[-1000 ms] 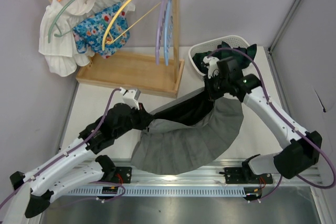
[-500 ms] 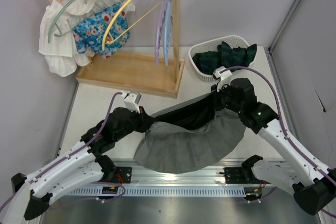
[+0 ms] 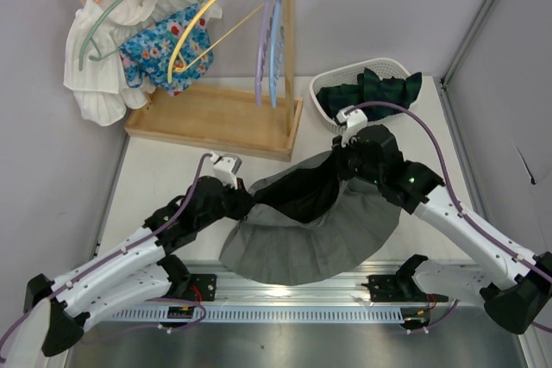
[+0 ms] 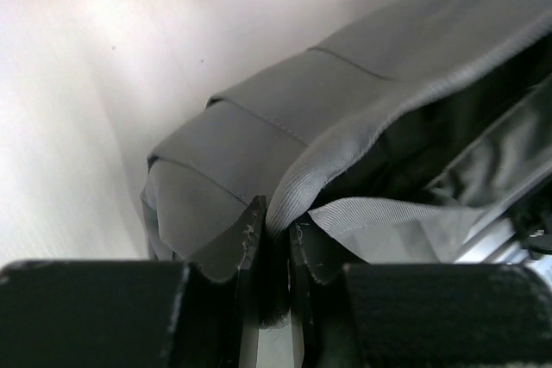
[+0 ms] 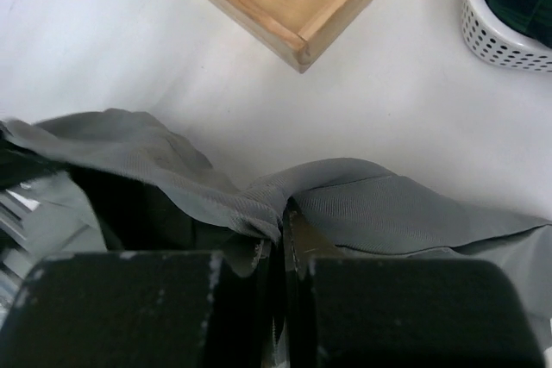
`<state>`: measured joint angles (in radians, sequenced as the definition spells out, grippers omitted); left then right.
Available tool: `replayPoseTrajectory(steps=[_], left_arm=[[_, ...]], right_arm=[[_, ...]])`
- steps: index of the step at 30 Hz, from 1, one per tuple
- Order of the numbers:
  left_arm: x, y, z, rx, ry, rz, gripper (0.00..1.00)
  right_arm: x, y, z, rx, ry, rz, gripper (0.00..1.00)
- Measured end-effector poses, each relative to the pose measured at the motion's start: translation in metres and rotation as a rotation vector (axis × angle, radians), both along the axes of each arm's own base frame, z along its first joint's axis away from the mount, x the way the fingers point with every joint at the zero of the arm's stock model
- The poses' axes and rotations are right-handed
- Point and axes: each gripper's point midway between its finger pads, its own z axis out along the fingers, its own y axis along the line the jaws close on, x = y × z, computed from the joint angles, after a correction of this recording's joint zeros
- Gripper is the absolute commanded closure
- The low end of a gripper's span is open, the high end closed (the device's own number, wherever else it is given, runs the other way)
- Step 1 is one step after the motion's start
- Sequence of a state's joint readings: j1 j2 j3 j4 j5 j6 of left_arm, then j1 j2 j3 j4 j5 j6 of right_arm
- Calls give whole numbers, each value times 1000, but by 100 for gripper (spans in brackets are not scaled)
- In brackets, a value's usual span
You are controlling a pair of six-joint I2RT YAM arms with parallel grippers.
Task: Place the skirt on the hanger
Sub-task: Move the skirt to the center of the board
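Skirt (image 3: 302, 223) is strung between both arms, mid-worktop (image 3: 159, 180), toward the near edge. Left gripper (image 4: 274, 232) is clenched on the waistband: the woven band's edge runs down into the narrow slot betw. its two fingers, w/ pleated grey cloth bulging just left of them. Right gripper (image 5: 280, 213) is pinched tight on the other side of the waistband, a fold of grey band bunched at its tips. Waist opening is pulled wide betw. the two grips, black lining showing inside. Rest of the skirt is grey, pleated, fanning out in a half-circle, and its hem overlaps the metal rail (image 3: 285, 301) at the near edge. Wooden rack (image 3: 216, 118) w/ a yellow hanger (image 3: 203, 16) stands at the far left corner, its near right corner close to the skirt. White basket (image 3: 321, 102) sits at the far right.
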<state>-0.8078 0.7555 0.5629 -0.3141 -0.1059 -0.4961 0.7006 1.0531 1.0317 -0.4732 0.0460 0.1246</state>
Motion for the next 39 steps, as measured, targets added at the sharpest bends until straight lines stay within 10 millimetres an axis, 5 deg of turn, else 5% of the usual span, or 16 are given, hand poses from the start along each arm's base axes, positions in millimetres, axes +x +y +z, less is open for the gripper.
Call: replayPoseTrajectory(steps=[6, 11, 16, 23, 29, 33, 39], left_arm=[[7, -10, -17, 35, 30, -17, 78], [14, -22, -6, -27, -23, -32, 77], [23, -27, 5, -45, -81, -43, 77], [36, -27, 14, -5, -67, -20, 76], [45, -33, 71, -36, -88, -7, 77], [41, -35, 112, -98, -150, -32, 75], [36, -31, 127, -118, -195, -47, 74]], right_arm=[[-15, 32, 25, 25, -1, 51, 100], [-40, 54, 34, 58, -6, 135, 100], [-44, 56, 34, 58, -9, 133, 100], [-13, 20, 27, 54, 25, -90, 100], [42, -57, 19, 162, 123, -392, 100], [48, -65, 21, 223, 157, -382, 100], [48, -53, 29, 290, 185, -319, 100]])
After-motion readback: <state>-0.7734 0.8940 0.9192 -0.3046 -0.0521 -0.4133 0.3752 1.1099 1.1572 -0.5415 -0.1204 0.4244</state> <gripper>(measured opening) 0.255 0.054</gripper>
